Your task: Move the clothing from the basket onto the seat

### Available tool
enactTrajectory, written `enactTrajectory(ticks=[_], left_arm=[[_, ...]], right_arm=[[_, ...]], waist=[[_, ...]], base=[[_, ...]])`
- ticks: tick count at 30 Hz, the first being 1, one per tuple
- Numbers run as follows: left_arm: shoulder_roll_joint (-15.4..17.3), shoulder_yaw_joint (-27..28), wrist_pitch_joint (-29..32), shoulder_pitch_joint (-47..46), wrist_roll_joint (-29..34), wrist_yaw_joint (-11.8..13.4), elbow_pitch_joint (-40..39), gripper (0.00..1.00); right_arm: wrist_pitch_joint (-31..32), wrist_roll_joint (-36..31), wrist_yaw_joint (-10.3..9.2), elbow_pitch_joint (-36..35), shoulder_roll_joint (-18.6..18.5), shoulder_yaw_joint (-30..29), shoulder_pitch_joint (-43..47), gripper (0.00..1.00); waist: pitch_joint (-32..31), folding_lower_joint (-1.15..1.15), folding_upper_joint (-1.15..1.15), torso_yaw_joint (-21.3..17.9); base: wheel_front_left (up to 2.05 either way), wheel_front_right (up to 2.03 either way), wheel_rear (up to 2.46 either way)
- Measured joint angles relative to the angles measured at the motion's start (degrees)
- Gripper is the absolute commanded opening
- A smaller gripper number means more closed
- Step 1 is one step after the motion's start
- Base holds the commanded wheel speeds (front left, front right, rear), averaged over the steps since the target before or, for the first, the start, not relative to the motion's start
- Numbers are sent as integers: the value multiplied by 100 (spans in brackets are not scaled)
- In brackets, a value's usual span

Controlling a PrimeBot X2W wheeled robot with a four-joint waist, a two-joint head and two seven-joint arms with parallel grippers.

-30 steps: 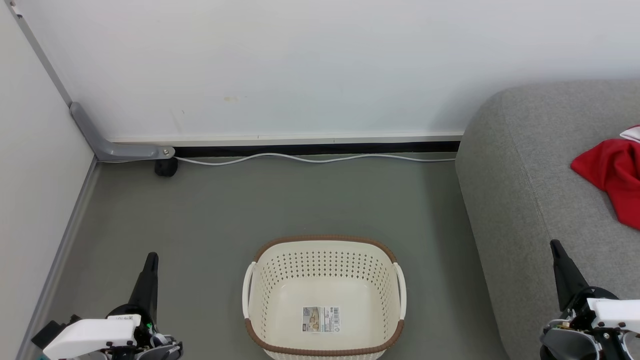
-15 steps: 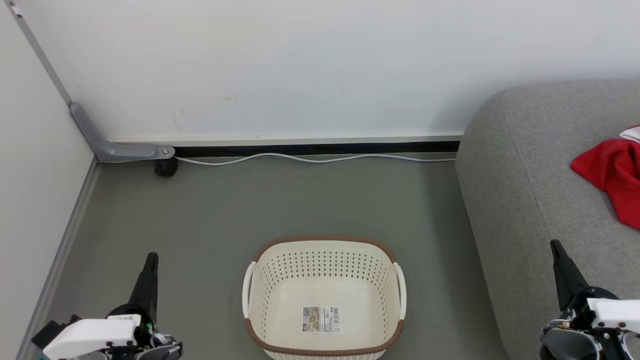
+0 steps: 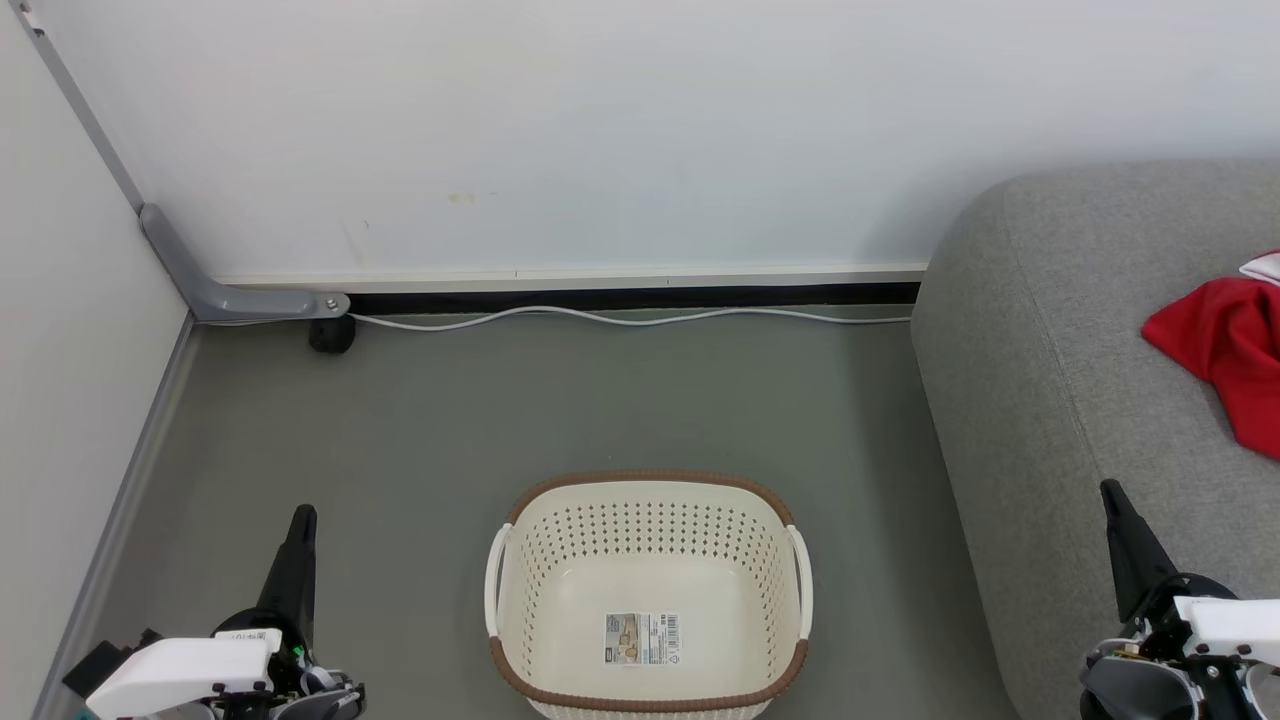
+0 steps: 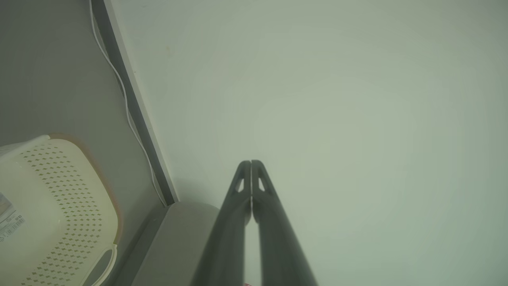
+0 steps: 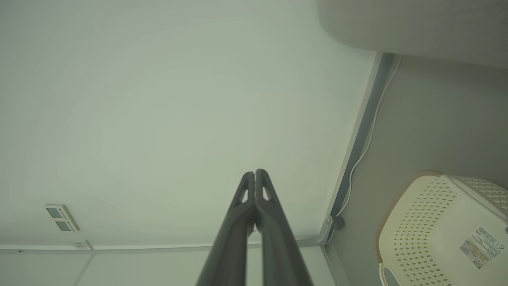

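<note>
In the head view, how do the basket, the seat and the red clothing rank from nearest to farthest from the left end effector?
From the left end effector, shut, at lower left:
1. The basket, on the floor just to its right.
2. The seat, beyond the basket, at the right.
3. The clothing, lying on the seat, far right edge.

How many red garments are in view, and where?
1: a bright red fabric garment on the grey upholstered sofa, cut off at the frame's right edge, so more may be hidden. The cream perforated plastic basket holds none.
</note>
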Motion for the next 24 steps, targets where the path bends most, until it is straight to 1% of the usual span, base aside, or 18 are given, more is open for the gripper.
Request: enactTrajectory(ticks=[24], left_arm=[[0, 0, 0, 0, 0, 0, 0, 0]], right_arm=[[0, 0, 0, -1, 0, 0, 0, 0]], waist=[[0, 0, 0, 0]], base=[[0, 0, 0]])
